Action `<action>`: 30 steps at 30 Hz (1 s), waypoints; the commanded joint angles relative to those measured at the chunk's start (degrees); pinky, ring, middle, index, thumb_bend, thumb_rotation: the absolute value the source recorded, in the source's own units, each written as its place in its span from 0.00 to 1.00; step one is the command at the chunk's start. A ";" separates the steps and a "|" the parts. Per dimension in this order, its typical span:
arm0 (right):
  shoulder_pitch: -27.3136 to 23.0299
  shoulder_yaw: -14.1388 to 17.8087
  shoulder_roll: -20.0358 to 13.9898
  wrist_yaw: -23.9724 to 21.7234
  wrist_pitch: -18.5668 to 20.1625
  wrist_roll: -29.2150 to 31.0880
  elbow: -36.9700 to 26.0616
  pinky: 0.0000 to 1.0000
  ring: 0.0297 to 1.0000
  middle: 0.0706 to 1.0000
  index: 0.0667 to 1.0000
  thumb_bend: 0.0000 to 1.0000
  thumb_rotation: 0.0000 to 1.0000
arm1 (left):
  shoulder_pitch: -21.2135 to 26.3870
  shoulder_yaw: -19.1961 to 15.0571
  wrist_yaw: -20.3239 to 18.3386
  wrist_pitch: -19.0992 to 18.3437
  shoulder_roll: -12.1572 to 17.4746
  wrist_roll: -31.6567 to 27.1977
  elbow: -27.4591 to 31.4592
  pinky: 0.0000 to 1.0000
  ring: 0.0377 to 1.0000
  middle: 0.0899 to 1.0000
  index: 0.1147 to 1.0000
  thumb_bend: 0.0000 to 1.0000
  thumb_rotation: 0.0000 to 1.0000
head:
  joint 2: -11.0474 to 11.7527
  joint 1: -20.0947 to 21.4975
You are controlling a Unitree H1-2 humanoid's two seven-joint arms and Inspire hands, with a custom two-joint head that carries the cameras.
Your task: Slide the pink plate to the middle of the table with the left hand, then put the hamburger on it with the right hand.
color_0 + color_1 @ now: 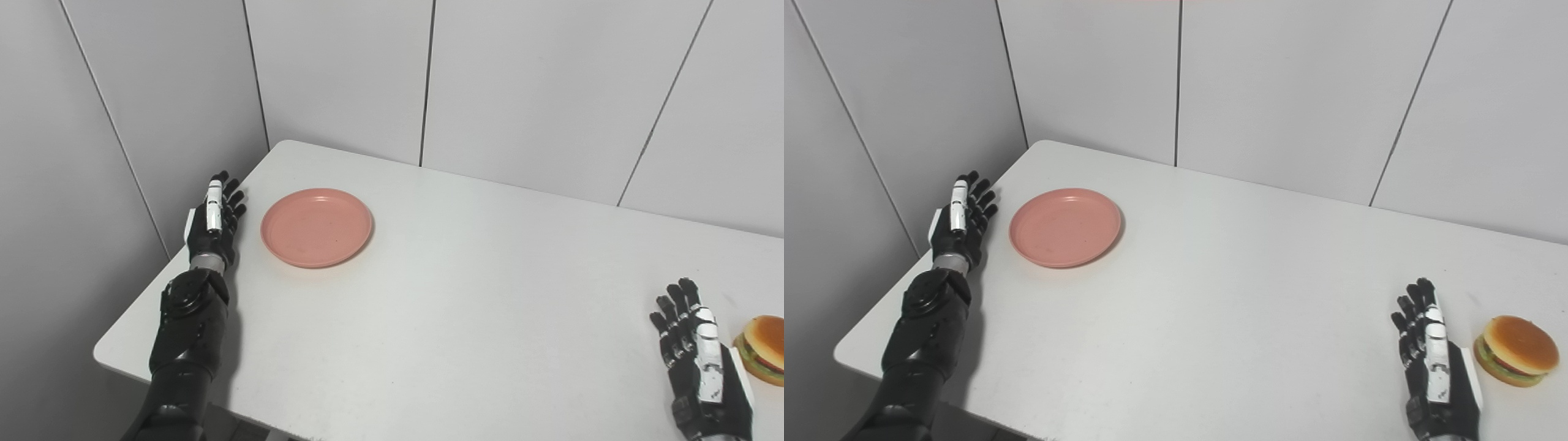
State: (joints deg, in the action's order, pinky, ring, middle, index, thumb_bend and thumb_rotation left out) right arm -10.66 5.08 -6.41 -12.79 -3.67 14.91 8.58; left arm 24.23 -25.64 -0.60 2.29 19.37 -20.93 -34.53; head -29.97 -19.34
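A round pink plate (316,226) lies flat on the white table (465,288) toward its far left corner. My left hand (213,220) stands open just left of the plate, near the table's left edge, fingers stretched forward, a small gap from the rim. A hamburger (1516,350) with a tan bun sits at the table's right side near the front. My right hand (1433,355) is open beside it on its left, fingers pointing away, not touching it.
Grey panelled walls (343,73) close in the table at the back and left. The table's left edge (159,288) runs under my left hand, and its front edge is near the picture's bottom.
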 commanded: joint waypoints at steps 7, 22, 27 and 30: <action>2.43 -0.32 0.85 -0.16 -1.26 0.14 0.88 1.00 1.00 1.00 1.00 0.21 1.00 | 1.05 2.78 -0.22 -1.55 -1.35 -0.12 1.41 0.93 0.92 0.92 0.92 0.36 1.00 | -0.25 0.31; 2.89 -0.62 1.26 0.74 -0.14 -0.23 -0.65 1.00 1.00 1.00 1.00 0.21 1.00 | 1.29 5.41 -2.07 -2.70 -4.75 -1.12 1.18 0.94 0.93 0.92 0.91 0.36 1.00 | -0.93 1.40; 2.91 -0.74 1.50 1.05 -0.32 -0.36 -0.69 1.00 1.00 1.00 1.00 0.22 1.00 | 1.01 5.70 -2.70 -3.79 -5.36 -1.43 1.83 0.95 0.93 0.93 0.92 0.35 1.00 | -1.19 1.90; 2.98 -0.86 1.54 1.19 -0.61 -0.70 -0.60 1.00 1.00 1.00 1.00 0.22 1.00 | 0.89 6.22 -2.82 -3.99 -5.62 -1.18 2.01 0.94 0.93 0.92 0.92 0.36 1.00 | -1.38 2.30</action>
State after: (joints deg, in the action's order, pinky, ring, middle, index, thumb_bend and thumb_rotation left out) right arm -9.82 4.59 -5.82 -11.60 -3.64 14.05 6.75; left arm 24.98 -20.00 -3.08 0.86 14.58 -21.74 -32.38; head -31.20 -17.31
